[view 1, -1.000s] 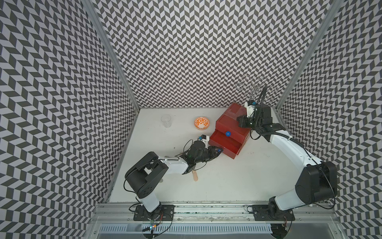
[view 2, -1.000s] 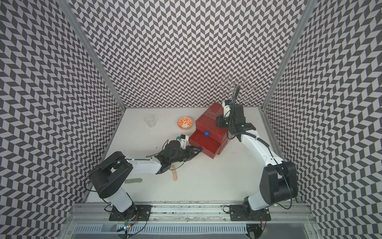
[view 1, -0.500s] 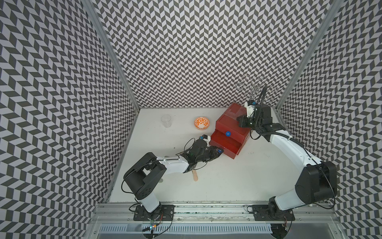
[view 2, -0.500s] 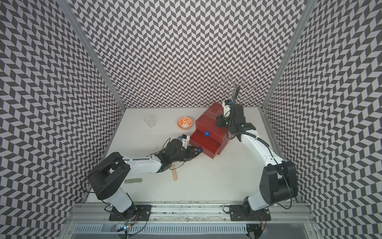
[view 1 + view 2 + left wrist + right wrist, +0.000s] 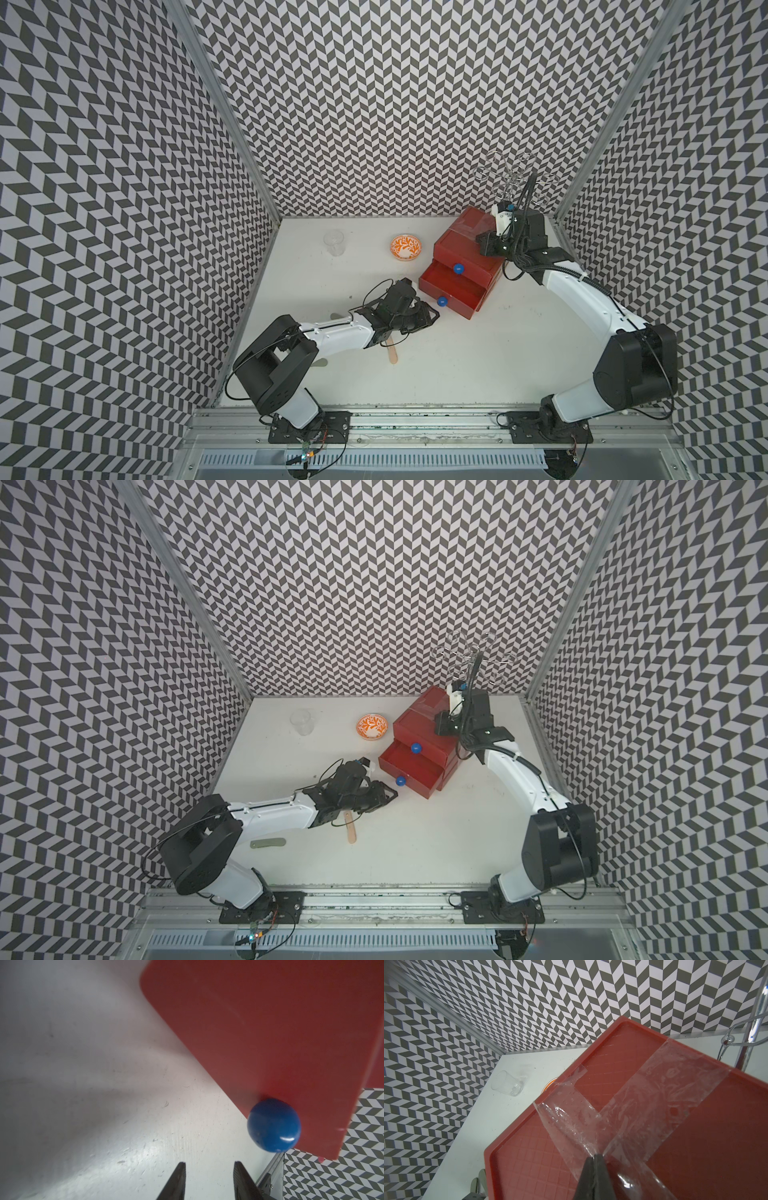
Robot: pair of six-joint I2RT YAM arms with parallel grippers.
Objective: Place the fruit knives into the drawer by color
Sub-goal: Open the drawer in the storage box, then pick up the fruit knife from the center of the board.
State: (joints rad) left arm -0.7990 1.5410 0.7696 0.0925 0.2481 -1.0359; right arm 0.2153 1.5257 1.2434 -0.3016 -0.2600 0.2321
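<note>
Far left at the back, you see a clear glass upright on the white table. Nearer you, a grey-green fruit knife lies flat beside the left arm's elbow, clear of it in a top view.

The left gripper reaches low over the table toward the red chest of drawers. Its jaws stand apart with nothing between them. In the left wrist view the two dark fingers frame bare table, and the blue knob sits just off to one side of them, not touched. A peach fruit knife lies under that wrist, one end hidden by it.

Behind, the orange-patterned bowl stands just beside the chest. The chest's lower drawer is pulled out, its red floor bare where you can see it, and its knob faces the left gripper.

The right gripper rests on the chest's top, fingers pressed together, tips on the clear tape stuck there. A wire rack stands in the back right corner.
</note>
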